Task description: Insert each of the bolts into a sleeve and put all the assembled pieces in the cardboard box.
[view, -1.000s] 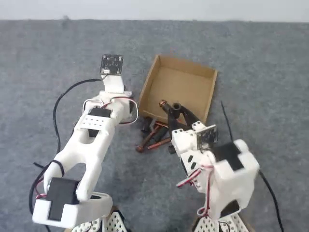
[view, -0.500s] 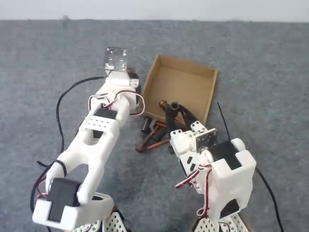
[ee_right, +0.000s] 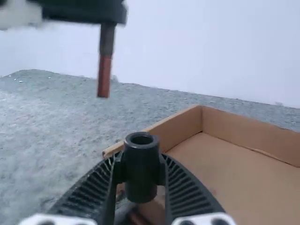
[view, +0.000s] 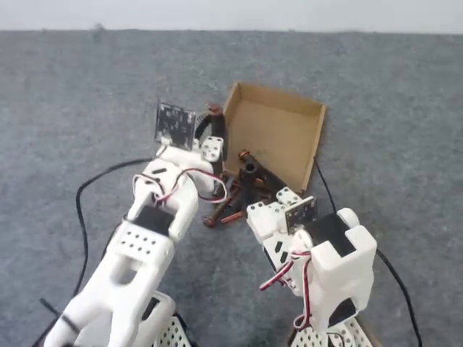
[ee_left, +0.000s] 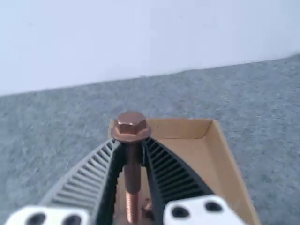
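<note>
**Copper metal, black plastic, brown card on grey pile**

The bolt [ee_left: 132,129] is copper-toned metal with a soft sheen, smooth on the hex head and finely threaded lower on the shank. The sleeve [ee_right: 140,164] looks like black plastic, smooth and satin. The fingers [ee_left: 89,180] of the left gripper [ee_left: 132,143] and those of the right gripper [ee_right: 140,161] are dark grey plastic, ribbed and matt. The cardboard box [view: 271,134] is plain brown card, matt, with raw-cut edges. The arm shells [view: 137,260] are white plastic, smooth and faintly glossy. The table covering [view: 79,79] is grey cloth — a short, rough, nubby pile.
</note>
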`<action>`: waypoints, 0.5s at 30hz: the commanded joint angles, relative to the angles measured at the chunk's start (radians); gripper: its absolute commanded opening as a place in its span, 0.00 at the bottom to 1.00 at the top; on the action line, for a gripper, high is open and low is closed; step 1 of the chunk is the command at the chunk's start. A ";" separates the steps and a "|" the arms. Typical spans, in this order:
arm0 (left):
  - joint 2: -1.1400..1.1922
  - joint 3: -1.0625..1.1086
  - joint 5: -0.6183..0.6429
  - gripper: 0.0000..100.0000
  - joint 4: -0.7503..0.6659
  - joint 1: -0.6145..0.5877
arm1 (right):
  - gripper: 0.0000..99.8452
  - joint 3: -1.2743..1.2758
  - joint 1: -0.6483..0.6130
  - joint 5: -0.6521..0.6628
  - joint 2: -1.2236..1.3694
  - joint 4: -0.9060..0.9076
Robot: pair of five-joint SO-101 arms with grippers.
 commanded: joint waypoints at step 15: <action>-0.074 0.041 -0.002 0.01 -0.029 0.021 | 0.01 0.112 -0.114 0.066 -0.107 -0.062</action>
